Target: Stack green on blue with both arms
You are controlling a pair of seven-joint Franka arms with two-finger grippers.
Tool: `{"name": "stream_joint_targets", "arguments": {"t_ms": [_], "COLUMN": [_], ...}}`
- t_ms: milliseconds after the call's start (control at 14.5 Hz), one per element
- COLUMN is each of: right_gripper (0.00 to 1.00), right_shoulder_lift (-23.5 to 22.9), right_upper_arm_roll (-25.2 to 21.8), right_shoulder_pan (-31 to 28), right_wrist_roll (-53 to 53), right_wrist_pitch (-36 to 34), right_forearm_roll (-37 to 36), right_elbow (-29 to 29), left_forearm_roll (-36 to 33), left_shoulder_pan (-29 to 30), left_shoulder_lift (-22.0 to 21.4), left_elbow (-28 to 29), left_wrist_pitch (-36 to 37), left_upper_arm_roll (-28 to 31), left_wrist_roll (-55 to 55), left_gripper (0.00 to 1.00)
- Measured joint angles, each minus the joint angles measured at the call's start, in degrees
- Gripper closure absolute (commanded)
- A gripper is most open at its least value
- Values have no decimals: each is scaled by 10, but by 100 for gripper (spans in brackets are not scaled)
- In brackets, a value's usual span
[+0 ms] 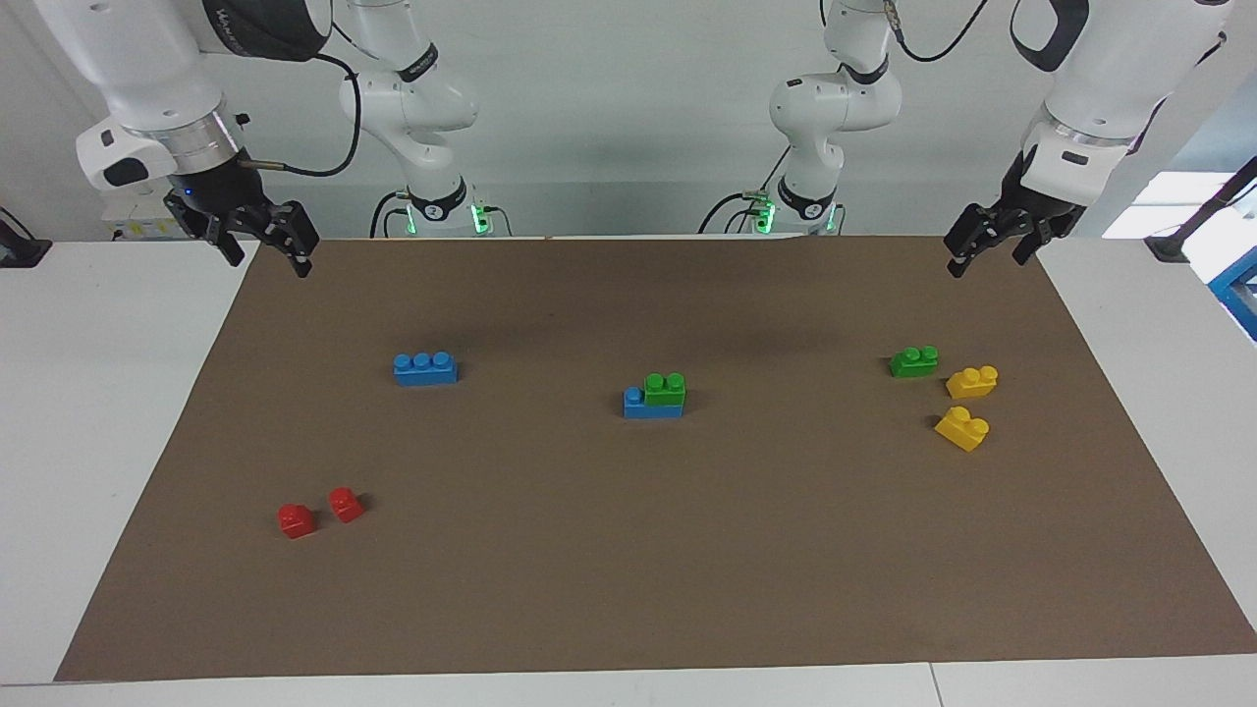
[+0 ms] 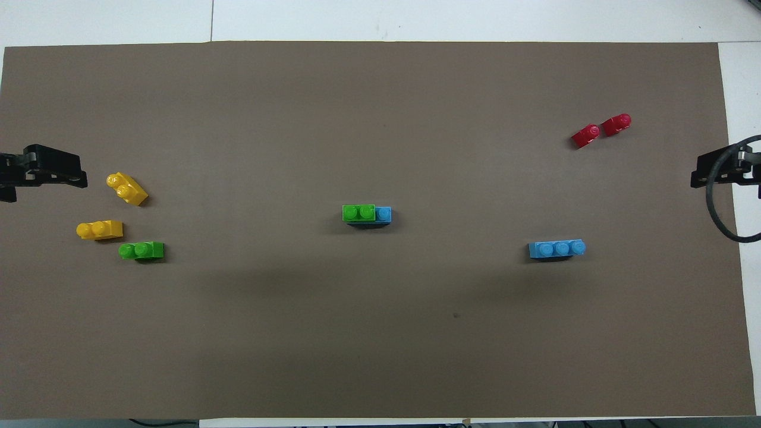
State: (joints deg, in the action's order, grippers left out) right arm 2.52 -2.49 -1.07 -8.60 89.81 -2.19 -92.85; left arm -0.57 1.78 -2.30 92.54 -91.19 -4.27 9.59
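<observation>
Brown mat [image 1: 628, 589] [image 2: 380, 356]: fills most of frame.
My right gripper [image 1: 267, 245] [image 2: 716, 169]: upper left of facing view, raised over mat corner, fingers apart, empty.
My left gripper [image 1: 982, 250] [image 2: 50, 169]: upper right of facing view, raised over mat edge, fingers apart, empty.
Blue brick [image 1: 650, 405] [image 2: 384, 214]: frame centre, carrying green brick [image 1: 665, 388] [image 2: 358, 212] on two studs, one stud bare.
Second blue brick [image 1: 424, 367] [image 2: 557, 249]: left of centre in facing view, alone.
Second green brick [image 1: 913, 360] [image 2: 141, 250]: right in facing view, just beside two yellow bricks [image 1: 970, 381] [image 2: 99, 229].
Two red bricks [image 1: 319, 513] [image 2: 600, 131]: lower left in facing view.
</observation>
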Motion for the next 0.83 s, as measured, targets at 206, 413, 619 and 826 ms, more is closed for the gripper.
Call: {"name": "stream_joint_targets", "arguments": {"t_ms": [206,413,619,826], "right_gripper": [7,8,8,8], "right_shoulder_lift": [0,0,0,1], "right_upper_arm_roll": [1,2,2,2], "right_shoulder_pan": [0,0,1,1], "right_wrist_roll": [0,0,0,0], "right_wrist_pitch": [-2,-10,-18,-19], "right_forearm_roll": [2,6,9,10], "right_elbow": [-1,-3,-4,-4], "left_forearm_roll": [0,1,1,1], "left_shoulder_pan": [0,0,0,0], "left_shoulder_lift": [0,0,0,0], "left_elbow": [-1,-1,-1,-1], "left_wrist_pitch": [1,1,1,1], "left_upper_arm_roll": [-1,-1,-1,-1], "left_wrist_roll": [0,0,0,0], "left_gripper": [0,0,0,0]}}
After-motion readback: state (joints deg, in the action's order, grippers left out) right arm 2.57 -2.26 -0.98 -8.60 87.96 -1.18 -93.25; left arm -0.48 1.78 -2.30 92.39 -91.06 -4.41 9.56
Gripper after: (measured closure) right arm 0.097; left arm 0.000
